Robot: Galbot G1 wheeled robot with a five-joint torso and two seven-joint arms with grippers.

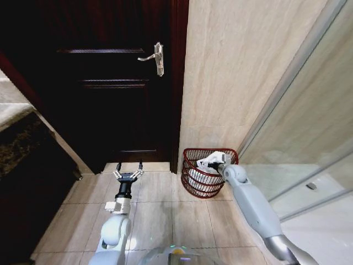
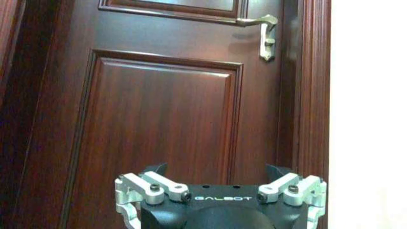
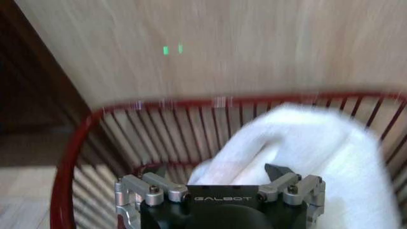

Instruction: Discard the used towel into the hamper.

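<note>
White towel [image 3: 305, 143] over hamper [image 1: 190, 160] | right pincer [image 1: 212, 163] open | left pincer [image 1: 128, 175] spread

The right claw [image 1: 208, 163] is open by the white towel [image 1: 212, 160] over the hamper [image 1: 193, 185] at 1 o'clock; the left claw [image 1: 128, 175] hovers spread above the floor.

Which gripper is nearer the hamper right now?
Right. The right gripper is over the hamper, just inside its rim, by the white towel. The left gripper hangs open above the floor, off to the hamper's left, facing the door.
</note>
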